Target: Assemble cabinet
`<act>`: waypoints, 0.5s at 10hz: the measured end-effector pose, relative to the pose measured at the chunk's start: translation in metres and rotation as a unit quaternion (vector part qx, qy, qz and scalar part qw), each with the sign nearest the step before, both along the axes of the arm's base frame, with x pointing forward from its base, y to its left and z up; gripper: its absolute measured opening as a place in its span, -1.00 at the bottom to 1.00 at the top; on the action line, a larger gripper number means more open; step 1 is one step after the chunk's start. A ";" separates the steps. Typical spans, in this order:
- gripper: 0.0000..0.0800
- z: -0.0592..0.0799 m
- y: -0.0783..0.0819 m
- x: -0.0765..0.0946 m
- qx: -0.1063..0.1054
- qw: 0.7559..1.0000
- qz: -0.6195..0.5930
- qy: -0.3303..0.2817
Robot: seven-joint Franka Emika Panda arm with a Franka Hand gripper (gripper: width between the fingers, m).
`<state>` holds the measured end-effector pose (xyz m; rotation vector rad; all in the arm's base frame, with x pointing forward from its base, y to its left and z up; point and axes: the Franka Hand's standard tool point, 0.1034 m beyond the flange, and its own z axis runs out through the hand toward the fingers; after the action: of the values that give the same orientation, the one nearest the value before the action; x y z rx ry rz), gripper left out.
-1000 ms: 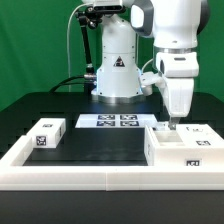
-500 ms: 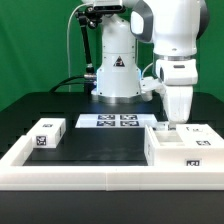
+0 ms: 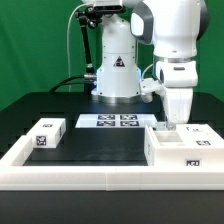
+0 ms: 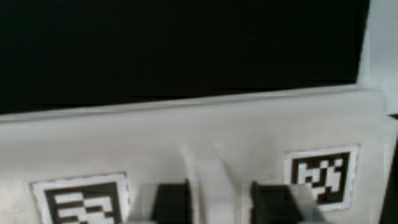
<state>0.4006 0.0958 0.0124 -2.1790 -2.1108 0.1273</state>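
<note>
The cabinet's large white body (image 3: 170, 146) lies at the exterior view's right, by the table's front rim, tags on its side. A second white tagged cabinet piece (image 3: 203, 132) lies just behind it. My gripper (image 3: 173, 124) points straight down onto these parts. In the wrist view my gripper (image 4: 224, 203) has its two dark fingers (image 4: 173, 202) on either side of a narrow upright white ridge (image 4: 222, 180), which doesn't quite fill the gap between them. Tags (image 4: 324, 175) lie on the white surface on both sides of it. A small white tagged block (image 3: 46, 133) lies at the exterior view's left.
The marker board (image 3: 108, 121) lies flat mid-table in front of the robot's base (image 3: 116, 75). A low white rim (image 3: 90, 172) runs along the table's front and sides. Black table top lies between the small block and the cabinet body.
From one second ago to half a second ago my gripper moved down. Since then it has sunk slightly and its fingers have been closing.
</note>
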 end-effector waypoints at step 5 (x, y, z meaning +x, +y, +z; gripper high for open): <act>-0.82 0.005 -0.001 0.005 0.000 1.000 -0.001 -0.007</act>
<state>0.4053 0.0950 0.0171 -2.1880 -2.1167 0.1120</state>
